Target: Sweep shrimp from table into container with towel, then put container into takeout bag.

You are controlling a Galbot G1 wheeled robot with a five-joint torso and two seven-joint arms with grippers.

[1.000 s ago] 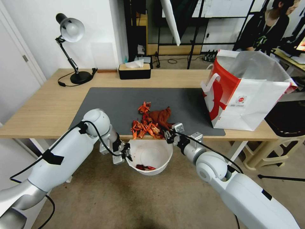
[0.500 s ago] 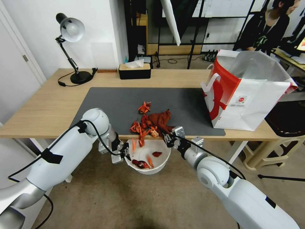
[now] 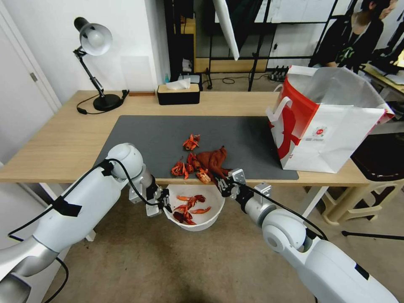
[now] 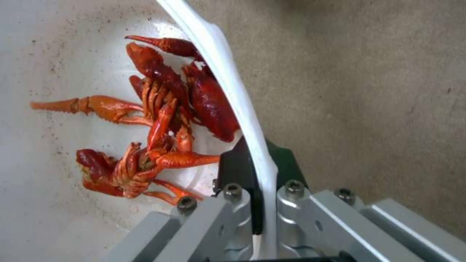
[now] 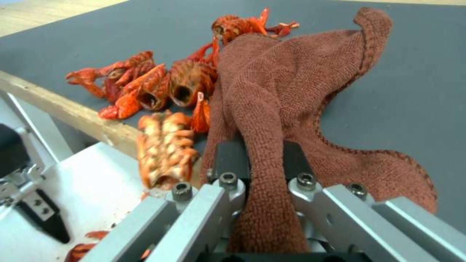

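Below the table's (image 3: pixel 59 143) front edge my left gripper (image 3: pixel 165 201) is shut on the rim of the white container (image 3: pixel 212 215) (image 4: pixel 228 87). Several red-orange shrimp (image 3: pixel 189 207) (image 4: pixel 160 120) lie inside it. More shrimp (image 3: pixel 188 165) (image 5: pixel 150 91) remain on the grey mat at the edge, and one piece (image 3: pixel 191 142) lies farther back. My right gripper (image 3: pixel 223 185) (image 5: pixel 264 156) is shut on the rust-red towel (image 3: pixel 213 160) (image 5: pixel 291 83), which lies on the mat just right of the shrimp. The red and white takeout bag (image 3: pixel 324 126) stands open at the table's right end.
A black desk lamp (image 3: pixel 94 63) stands at the back left and a black tissue box (image 3: pixel 178 93) at the back middle. A beige plastic stool (image 3: pixel 370 185) is beside the table's right end. Bare floor lies under the container.
Several shrimp have dropped off the table edge into the container, so the pile on the mat is smaller. The right gripper and towel have shifted slightly; the container has stayed at about the same height.
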